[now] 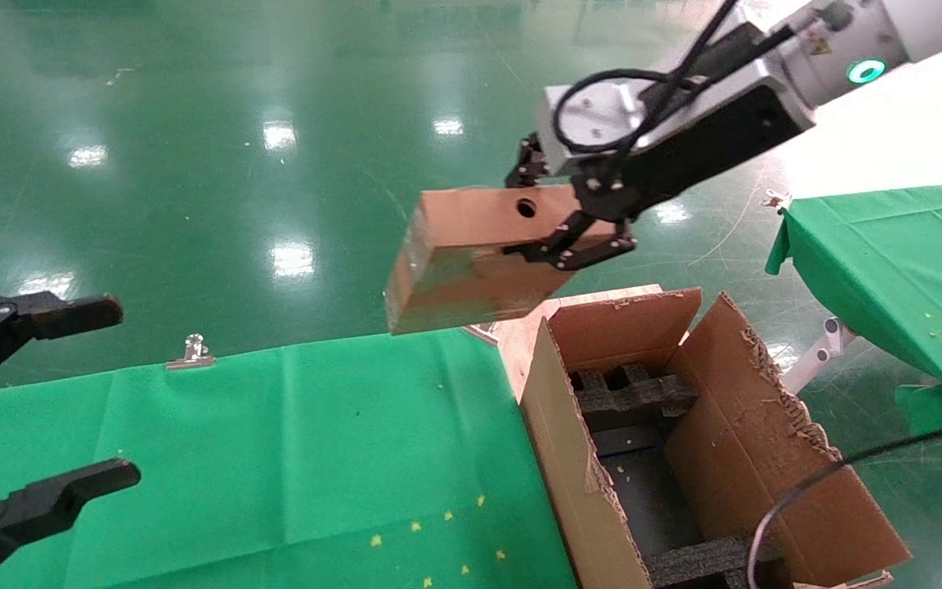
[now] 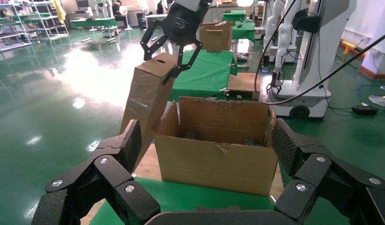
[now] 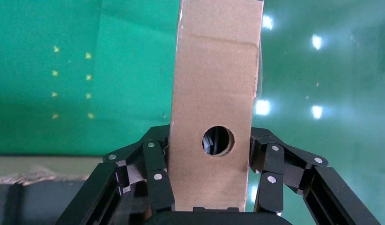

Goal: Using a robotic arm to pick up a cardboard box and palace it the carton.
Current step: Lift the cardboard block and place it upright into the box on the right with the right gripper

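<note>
Robotic arm [image 1: 814,57] reaching down-left, jaws clamped on tilted cardboard box [image 1: 471,258], above carton [image 1: 708,442]

Three cameras, one shared carton

The head view looks down from above the right claw [image 1: 573,221] and carton [image 1: 708,442]. The left wrist view faces level past the left claw [image 2: 204,159], sharing that carton [image 2: 218,150] and the cardboard box [image 2: 146,101]. The right wrist view sits close behind its claw [image 3: 209,187], facing the floor.
</note>
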